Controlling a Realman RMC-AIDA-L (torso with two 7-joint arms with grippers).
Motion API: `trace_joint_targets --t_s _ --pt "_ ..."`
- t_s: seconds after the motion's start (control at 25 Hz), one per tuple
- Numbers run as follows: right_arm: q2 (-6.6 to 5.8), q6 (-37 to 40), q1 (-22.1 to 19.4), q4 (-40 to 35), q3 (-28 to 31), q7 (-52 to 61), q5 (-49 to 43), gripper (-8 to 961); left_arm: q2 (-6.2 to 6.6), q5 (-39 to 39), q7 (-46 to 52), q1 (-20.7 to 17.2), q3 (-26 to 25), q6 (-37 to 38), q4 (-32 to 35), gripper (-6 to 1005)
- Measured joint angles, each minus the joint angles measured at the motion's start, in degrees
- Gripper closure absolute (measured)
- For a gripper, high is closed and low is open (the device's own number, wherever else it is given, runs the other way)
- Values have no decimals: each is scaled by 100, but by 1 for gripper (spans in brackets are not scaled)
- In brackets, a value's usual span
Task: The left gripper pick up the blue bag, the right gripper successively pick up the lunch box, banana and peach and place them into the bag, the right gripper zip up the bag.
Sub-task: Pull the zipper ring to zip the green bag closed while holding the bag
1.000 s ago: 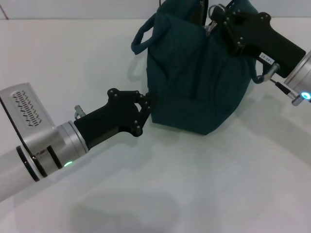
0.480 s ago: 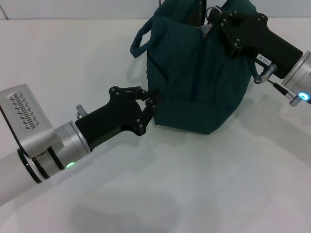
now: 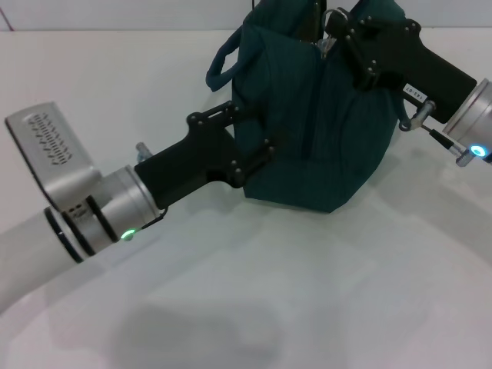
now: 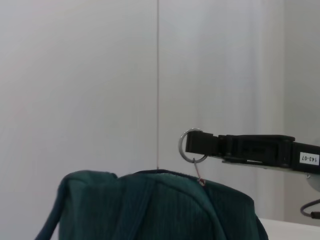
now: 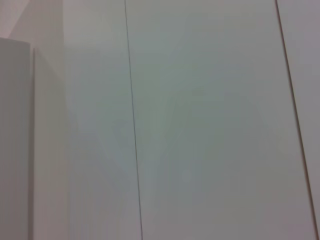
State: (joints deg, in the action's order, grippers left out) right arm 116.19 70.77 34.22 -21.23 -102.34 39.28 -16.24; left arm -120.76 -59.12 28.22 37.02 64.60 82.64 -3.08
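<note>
Head view shows the blue bag [image 3: 315,123] standing on the white table [image 3: 307,292]. Left gripper [image 3: 257,131] presses its spread fingers against the bag's lower side. Right gripper [image 3: 338,34] sits at the bag's top, pinched on the zipper ring [image 4: 192,146].

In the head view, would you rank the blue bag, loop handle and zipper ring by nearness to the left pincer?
1. blue bag: against the left pincer.
2. loop handle: bag's upper left.
3. zipper ring: top, in the right pincer.
</note>
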Motion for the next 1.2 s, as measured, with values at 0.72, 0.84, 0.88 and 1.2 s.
trace_joint_targets --t_s 0.72,0.84,0.88,1.2 --pt "0 20 28 -4 -5 0 -3 947 1 -39 -61 283 -447 -421 -246 393" --pt "0 16 54 5 -5 0 -3 947 0 -15 -62 291 -448 -486 -252 418" --pt "0 16 54 5 -5 0 -3 947 0 -8 -62 292 -449 -490 -254 426" --pt "0 30 58 14 -15 0 0 947 0 -44 -65 335 -635 -502 -288 425"
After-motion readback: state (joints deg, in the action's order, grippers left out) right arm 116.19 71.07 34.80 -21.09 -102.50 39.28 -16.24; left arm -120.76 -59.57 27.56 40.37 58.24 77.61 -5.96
